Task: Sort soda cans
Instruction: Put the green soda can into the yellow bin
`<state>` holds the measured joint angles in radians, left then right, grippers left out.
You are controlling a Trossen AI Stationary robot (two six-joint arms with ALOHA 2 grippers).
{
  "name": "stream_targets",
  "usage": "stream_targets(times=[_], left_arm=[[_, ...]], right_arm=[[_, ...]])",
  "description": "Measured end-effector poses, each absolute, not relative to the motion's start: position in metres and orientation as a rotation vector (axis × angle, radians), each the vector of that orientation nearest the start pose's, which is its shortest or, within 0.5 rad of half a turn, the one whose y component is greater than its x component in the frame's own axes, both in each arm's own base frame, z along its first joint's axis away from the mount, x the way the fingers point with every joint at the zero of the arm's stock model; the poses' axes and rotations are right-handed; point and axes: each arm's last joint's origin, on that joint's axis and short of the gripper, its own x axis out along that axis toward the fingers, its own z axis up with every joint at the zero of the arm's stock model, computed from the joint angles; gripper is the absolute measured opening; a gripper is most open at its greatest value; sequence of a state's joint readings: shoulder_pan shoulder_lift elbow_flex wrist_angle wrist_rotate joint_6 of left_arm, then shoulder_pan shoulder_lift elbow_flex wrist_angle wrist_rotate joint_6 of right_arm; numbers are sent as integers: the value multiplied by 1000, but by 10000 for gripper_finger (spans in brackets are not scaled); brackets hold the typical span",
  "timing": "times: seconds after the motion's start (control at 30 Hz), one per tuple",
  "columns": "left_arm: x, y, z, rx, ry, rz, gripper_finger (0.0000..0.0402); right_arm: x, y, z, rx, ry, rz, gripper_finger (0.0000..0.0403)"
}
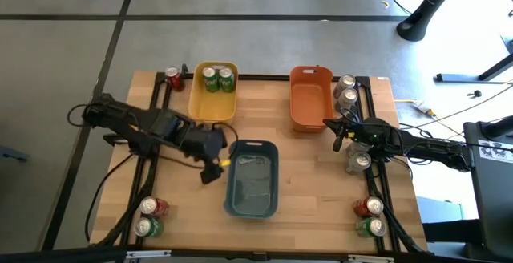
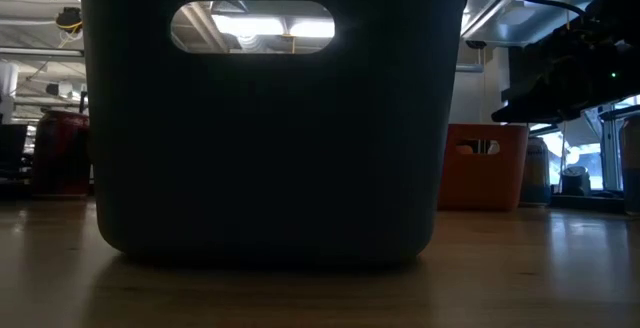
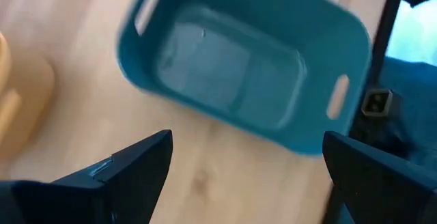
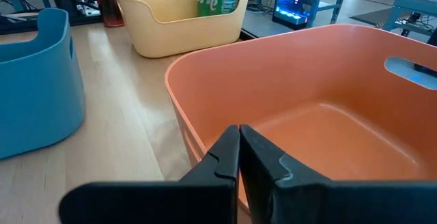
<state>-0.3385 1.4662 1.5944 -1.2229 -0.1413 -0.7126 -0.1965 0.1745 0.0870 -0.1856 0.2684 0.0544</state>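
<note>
The wooden slatted table (image 1: 313, 175) carries three rectangular plastic bins: a blue one (image 1: 252, 178) at centre front, empty; a yellow one (image 1: 213, 91) at the back; an orange one (image 1: 311, 96) beside it, empty. The left gripper (image 1: 215, 165) hangs high beside the blue bin's left wall, fingers spread wide and holding nothing. The right gripper (image 1: 337, 137) sits at the orange bin's near right corner, fingers pressed together, empty. Soda cans counted in the high view: two green (image 1: 218, 78) in the yellow bin; one red (image 1: 173, 78) just left of it; two silver-grey (image 1: 346, 89) right of the orange bin; two silver-grey (image 1: 358, 161) under and just in front of the right arm; one red and one green at front left (image 1: 150, 216); one red and one green at front right (image 1: 369, 216). Eleven are visible. Risk, in my judgement: the right arm passing low over the silver-grey cans could topple them, and the left gripper could shove the blue bin if lowered onto its rim.
</note>
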Motion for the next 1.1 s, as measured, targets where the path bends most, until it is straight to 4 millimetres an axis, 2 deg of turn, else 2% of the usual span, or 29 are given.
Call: stream_targets(times=[0.5, 0.87, 1.1], left_arm=[[200, -179, 360, -614, 1218, 286, 363], [175, -238, 328, -691, 1421, 394, 363], [165, -265, 307, -696, 1550, 478, 363]], right_arm=[[98, -28, 162, 47, 261, -479, 12], [98, -28, 162, 72, 254, -484, 12], [98, -28, 162, 72, 253, -485, 12]])
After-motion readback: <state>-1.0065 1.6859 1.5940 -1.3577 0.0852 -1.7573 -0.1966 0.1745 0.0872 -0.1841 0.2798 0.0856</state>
